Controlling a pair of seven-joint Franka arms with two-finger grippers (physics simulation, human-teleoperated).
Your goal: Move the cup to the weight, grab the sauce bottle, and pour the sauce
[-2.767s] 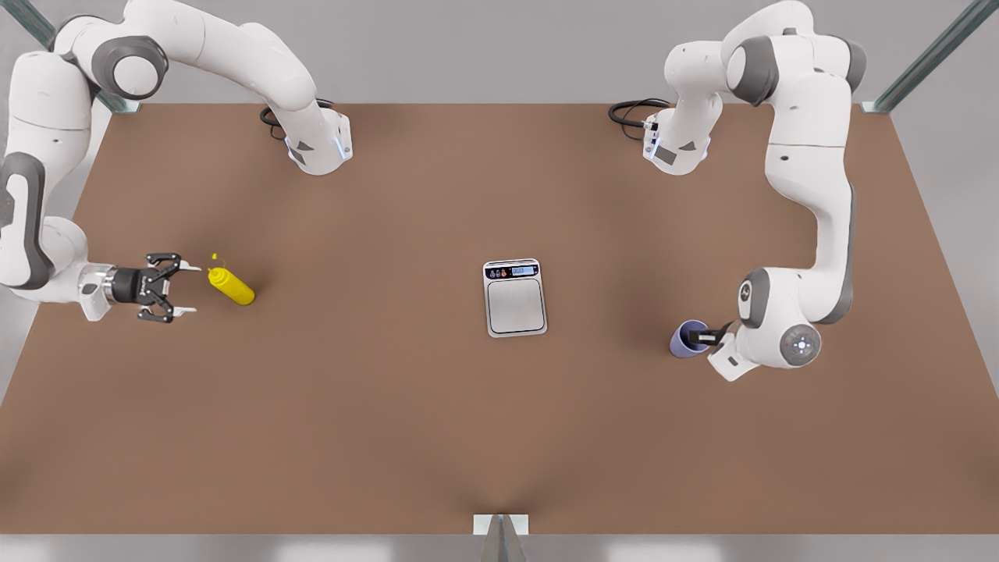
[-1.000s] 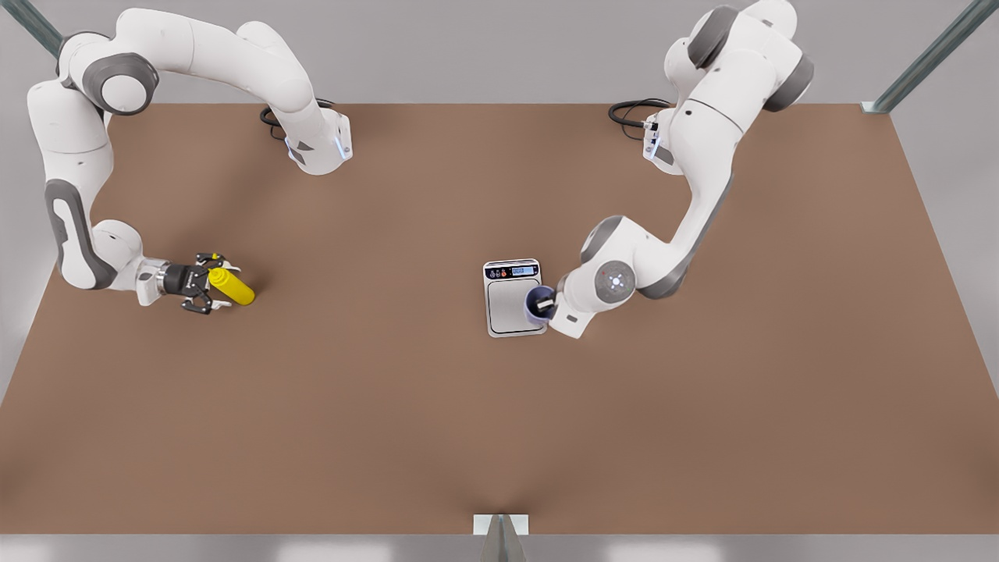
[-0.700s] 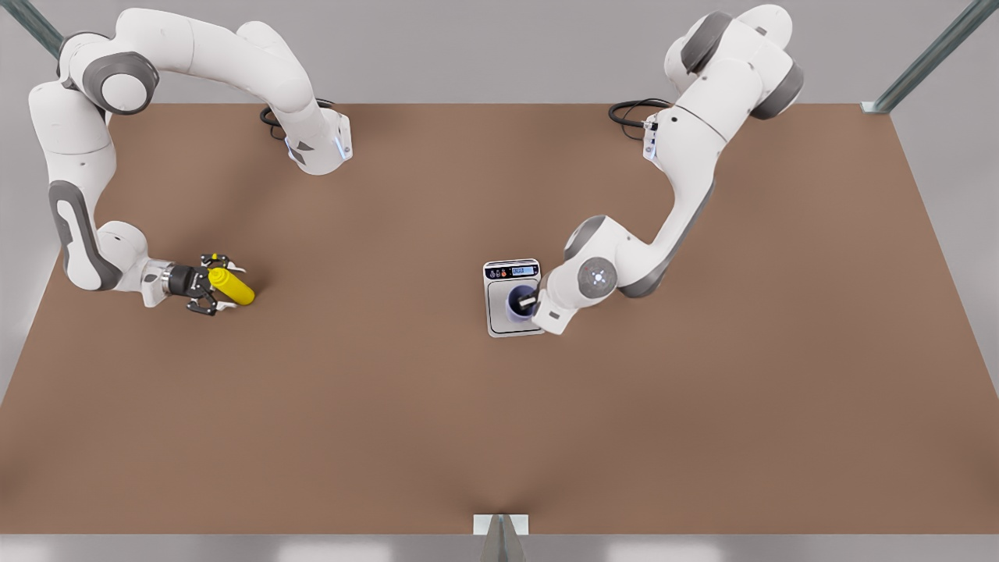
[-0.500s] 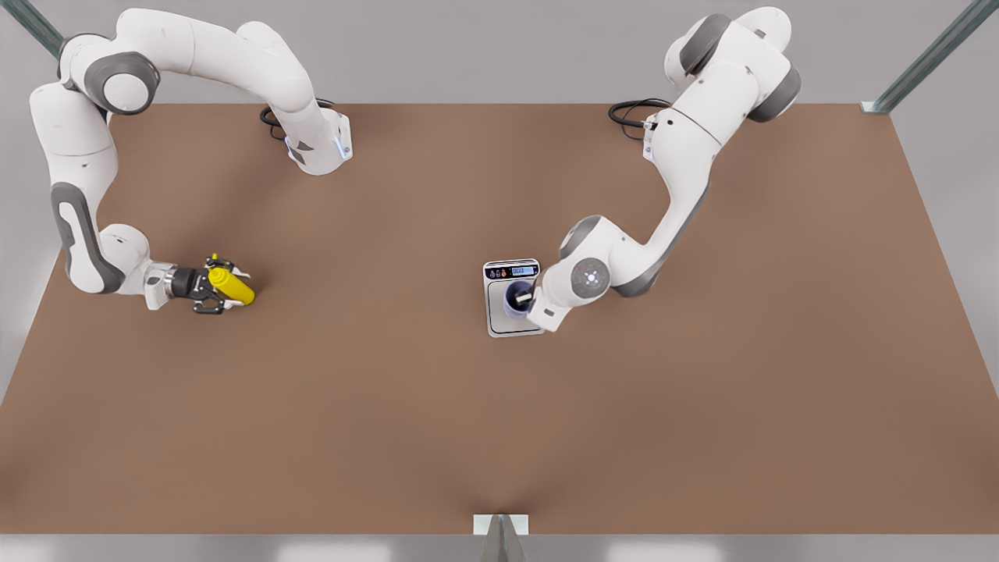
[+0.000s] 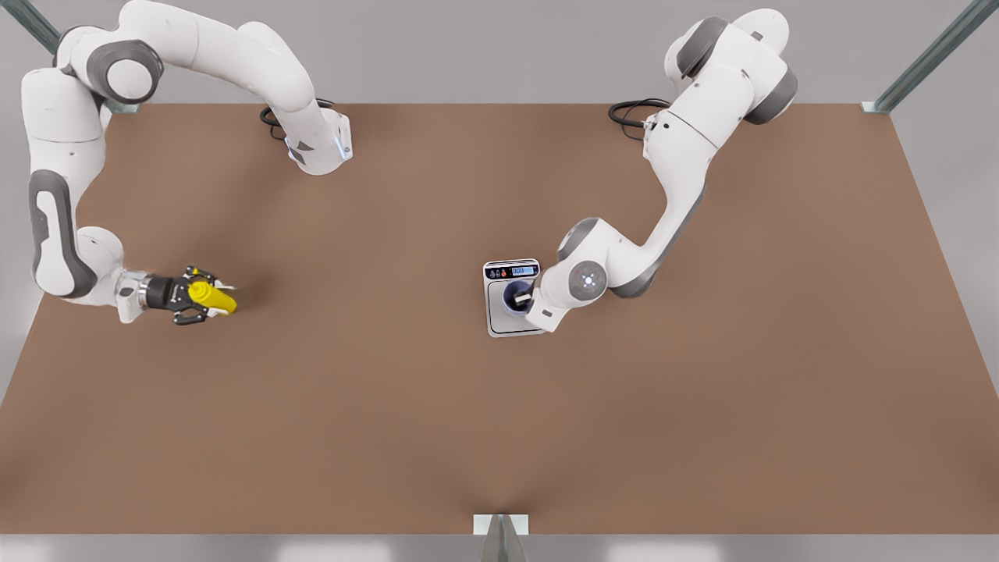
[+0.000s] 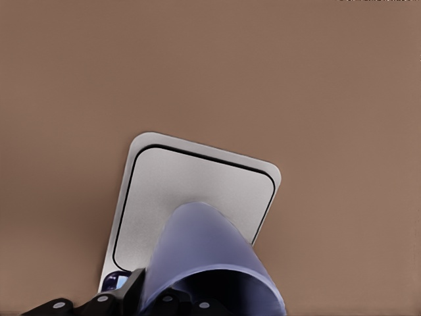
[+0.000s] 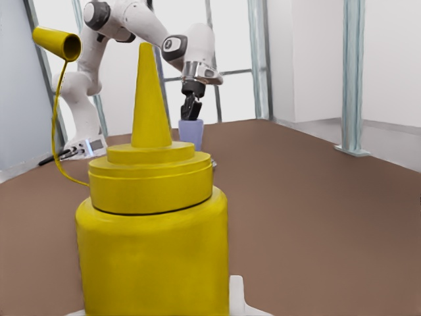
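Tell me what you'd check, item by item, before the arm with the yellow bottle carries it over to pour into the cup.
1. Cup stands on the weight, within its plate: ok.
2. Cup upright, mouth open upward: ok.
3. Left gripper let go of the cup: not ok, one finger is inside the rim.
4. Right gripper grips the sauce bottle: ok, shut on its body.
5. Bottle's cap off the nozzle: ok, it dangles on its tether in the right wrist view.
6. Bare table between bottle and weight: ok.

The left pincer (image 5: 521,297) and wrist hide part of the cup (image 5: 513,297).
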